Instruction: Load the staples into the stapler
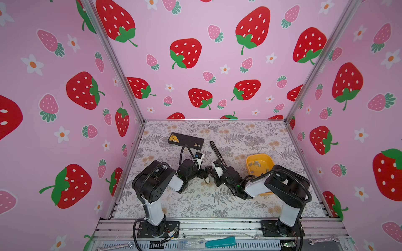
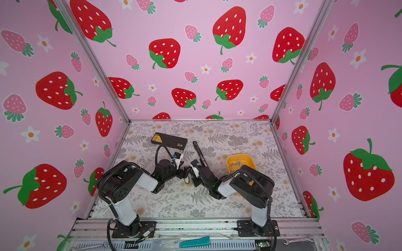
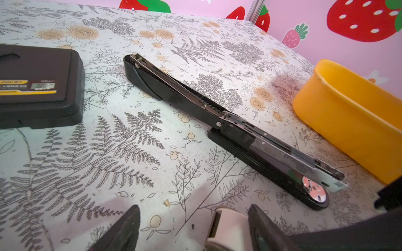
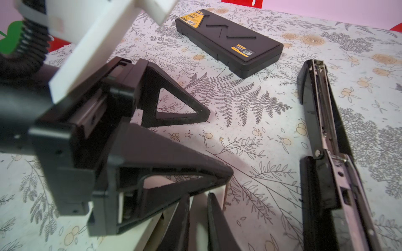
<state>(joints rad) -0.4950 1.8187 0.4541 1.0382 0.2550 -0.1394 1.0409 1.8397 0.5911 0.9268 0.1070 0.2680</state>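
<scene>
Right now the staples [image 1: 255,164] lie loose in the yellow bin [image 1: 269,160], off to the R gripper's outer side and well apart from both sets of fingers. In both top views the R forearm hides the bin's near rim. The stapler [image 3: 217,117] lies flipped open on the table [image 3: 65,173], just beyond both grippers, with its magazine end nearest the R gripper [image 4: 198,195]. No strip shows in the channel. The R gripper is closed to a thin slit, low over the table. A white piece [image 3: 226,223] sits by its tips, but I can't tell what it is or whether anything is pinched. The L gripper [image 4: 219,143] is spread wide and empty as far as I can see, its 2 fingers right beside the R tips. Risks, my read: 1) The 2 grippers are crowded nose to nose, so a swing by either could knock the other or shove the stapler, which nothing holds down. 2) The R arm turning toward the bin could clip its rim & tip it, scattering strips. 3) The strips are tiny & prob. brittle, so a hard or off-centre pinch could snap 1 or flick it away. 4) W/o the L gripper bracing the stapler, pushing a strip in could slide the body or seat the strip crooked. The black case [image 1: 186,141], beyond the L gripper, looks out of harm's way.
</scene>
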